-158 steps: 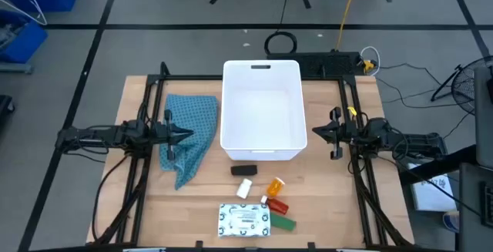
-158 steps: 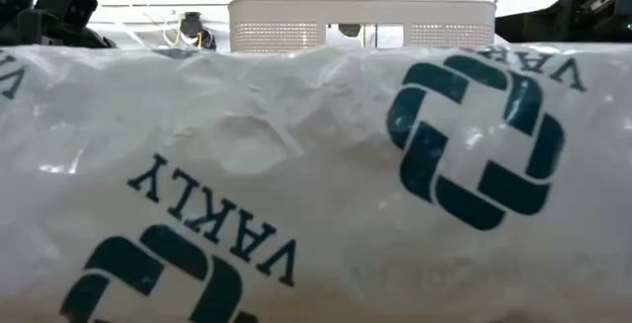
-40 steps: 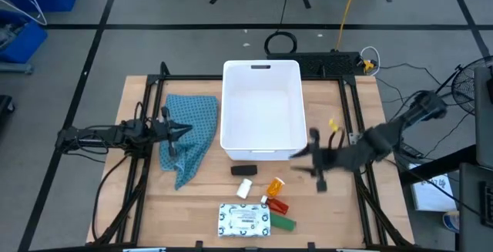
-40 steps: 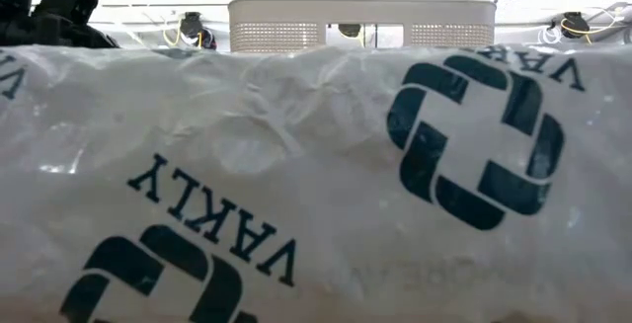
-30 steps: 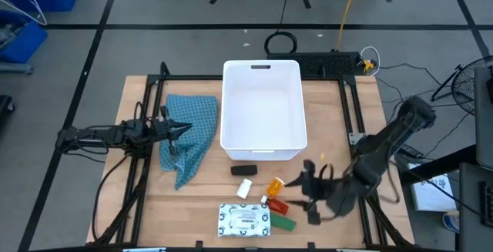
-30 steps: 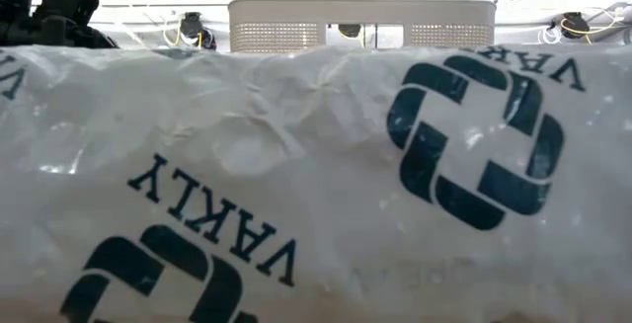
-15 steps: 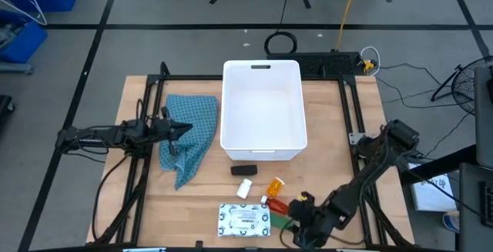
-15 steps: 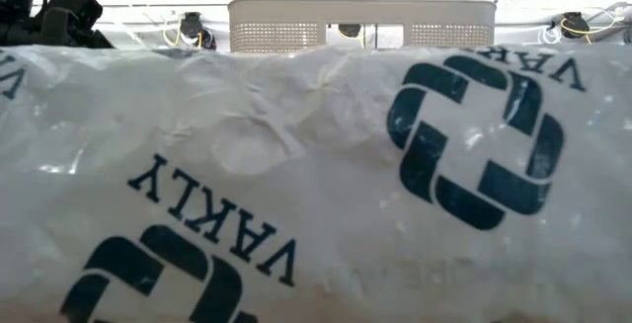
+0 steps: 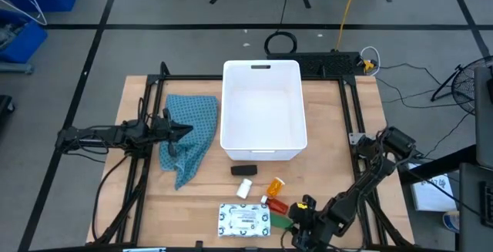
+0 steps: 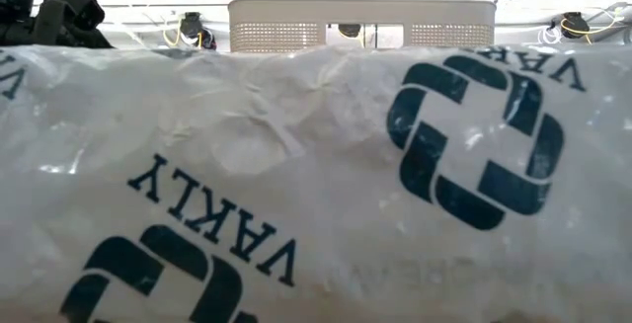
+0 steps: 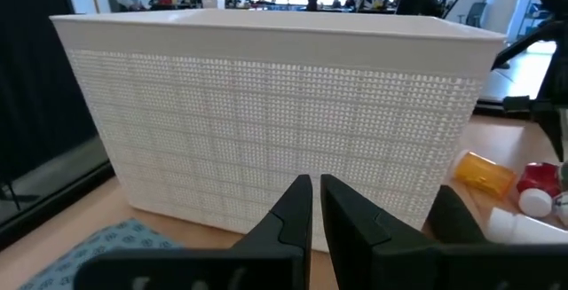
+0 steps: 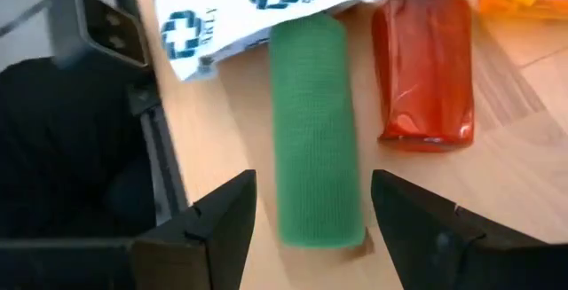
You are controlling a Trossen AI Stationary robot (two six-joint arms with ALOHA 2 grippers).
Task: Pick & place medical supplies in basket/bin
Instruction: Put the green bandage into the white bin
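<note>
White tub (image 9: 260, 113) at centre of worktop (image 9: 208, 190), empty; on the near side of the tub: small black block (image 9: 243, 171), small white bottle (image 9: 244, 188), orange pill bottle (image 9: 274, 186), red tube (image 9: 276, 204), dotted packet (image 9: 244, 220), green oblong piece (image 9: 280, 222) touching the packet's edge. Right claw (image 12: 306, 228) well to the near right of the tub, spread wide, straddling the green piece without gripping it. Left claw (image 11: 311, 210) left of the tub over the blue cloth (image 9: 187, 135), fingers pressed together, holding nothing.
</note>
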